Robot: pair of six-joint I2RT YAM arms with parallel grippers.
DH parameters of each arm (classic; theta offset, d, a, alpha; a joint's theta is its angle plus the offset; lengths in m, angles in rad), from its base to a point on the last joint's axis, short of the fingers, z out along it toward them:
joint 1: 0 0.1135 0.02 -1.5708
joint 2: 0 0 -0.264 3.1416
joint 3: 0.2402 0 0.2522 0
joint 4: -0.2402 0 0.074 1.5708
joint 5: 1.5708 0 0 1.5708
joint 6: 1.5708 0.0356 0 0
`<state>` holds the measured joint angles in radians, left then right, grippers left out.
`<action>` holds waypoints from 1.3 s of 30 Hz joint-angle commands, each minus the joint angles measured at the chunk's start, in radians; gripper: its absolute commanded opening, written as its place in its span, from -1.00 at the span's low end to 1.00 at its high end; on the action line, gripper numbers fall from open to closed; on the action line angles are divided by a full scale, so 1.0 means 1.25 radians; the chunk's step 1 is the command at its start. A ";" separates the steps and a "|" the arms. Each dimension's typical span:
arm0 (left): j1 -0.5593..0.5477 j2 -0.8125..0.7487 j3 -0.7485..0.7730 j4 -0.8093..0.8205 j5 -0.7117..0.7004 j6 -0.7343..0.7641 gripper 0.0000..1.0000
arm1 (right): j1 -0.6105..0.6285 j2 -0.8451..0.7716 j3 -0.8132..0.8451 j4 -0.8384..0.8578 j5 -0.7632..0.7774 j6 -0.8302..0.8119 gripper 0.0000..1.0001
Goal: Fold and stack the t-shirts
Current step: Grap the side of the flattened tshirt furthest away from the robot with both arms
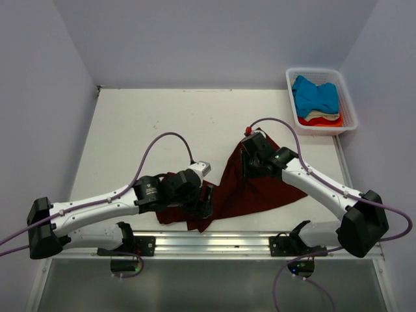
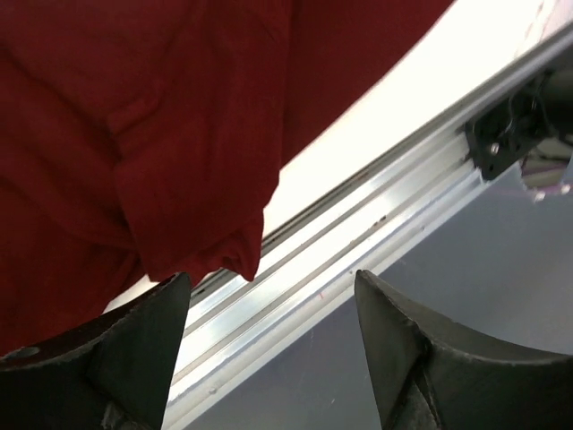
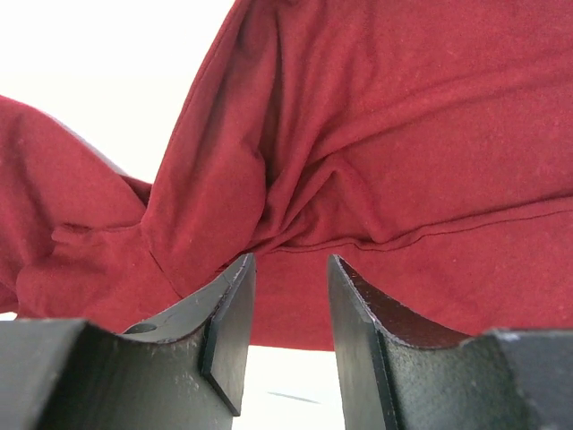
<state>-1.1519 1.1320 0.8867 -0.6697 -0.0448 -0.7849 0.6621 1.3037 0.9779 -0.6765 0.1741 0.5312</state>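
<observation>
Maroon shirt [image 1: 253, 188] lies rumpled near the front of the counter [image 1: 162, 117], left hand [image 2: 270, 279] and right hand [image 3: 289, 262] both apart, empty; best grip opposite corners and pull it flat

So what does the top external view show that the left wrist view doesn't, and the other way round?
Top view only: the white basket at far right with a blue shirt in it, both arms, the right tool over the maroon shirt. Left wrist only: the left tool open and empty, a shirt corner just beyond its fingers. Both: the maroon shirt and the metal rail along the near edge of the table.
</observation>
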 commanded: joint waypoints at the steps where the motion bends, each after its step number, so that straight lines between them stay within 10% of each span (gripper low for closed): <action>1: -0.001 -0.043 0.011 -0.043 -0.108 -0.075 0.54 | 0.003 -0.007 0.028 -0.011 0.023 -0.010 -0.17; 16: -0.027 -0.025 -0.296 0.122 -0.033 -0.312 -0.44 | 0.003 -0.039 0.007 -0.012 0.021 -0.010 -0.26; 39: -0.031 0.135 -0.339 0.217 -0.048 -0.322 -0.09 | 0.003 -0.040 -0.002 -0.013 0.019 -0.014 -0.27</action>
<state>-1.1820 1.2396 0.5110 -0.3691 -0.0628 -1.1801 0.6621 1.2797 0.9756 -0.6884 0.1741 0.5289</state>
